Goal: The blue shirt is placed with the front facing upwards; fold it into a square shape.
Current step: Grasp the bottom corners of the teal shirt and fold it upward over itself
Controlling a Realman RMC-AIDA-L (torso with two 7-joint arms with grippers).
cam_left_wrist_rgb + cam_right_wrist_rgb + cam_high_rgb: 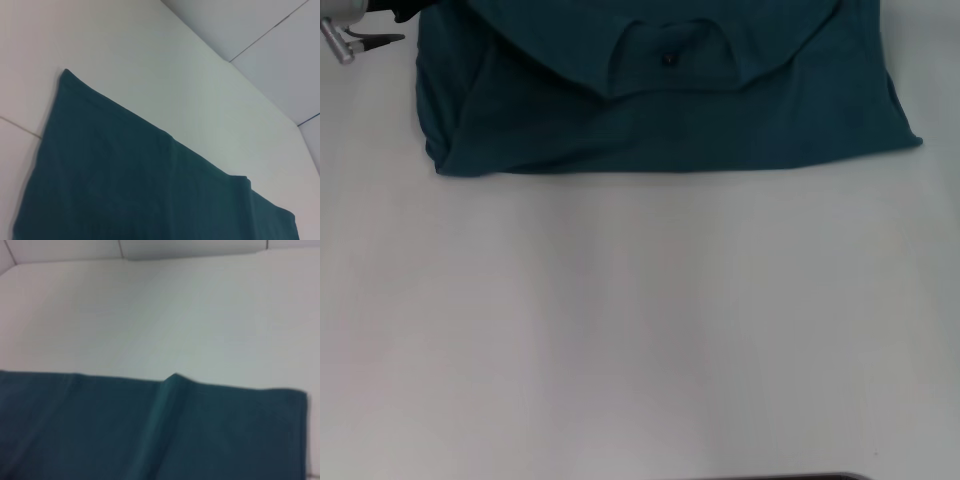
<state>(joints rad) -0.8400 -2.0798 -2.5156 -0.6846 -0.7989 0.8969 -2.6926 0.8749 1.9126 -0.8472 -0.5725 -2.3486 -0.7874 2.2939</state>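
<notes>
Up in the far left corner of the head view, the left gripper [375, 40] shows thin dark fingertips close together, holding nothing, though whether they are fully closed I cannot tell. Just beside those tips, toward the robot's right, lies the blue shirt [660, 110], flat on the white table [640, 320]. The right gripper is nowhere in view, so its jaws go uncalled. The shirt looks already doubled: sides tucked in, the collar with its small neck label [668, 59] on a layer folded toward the robot. By my judgement it reads as a wide rectangle, so at least one fold remains to square it.
</notes>
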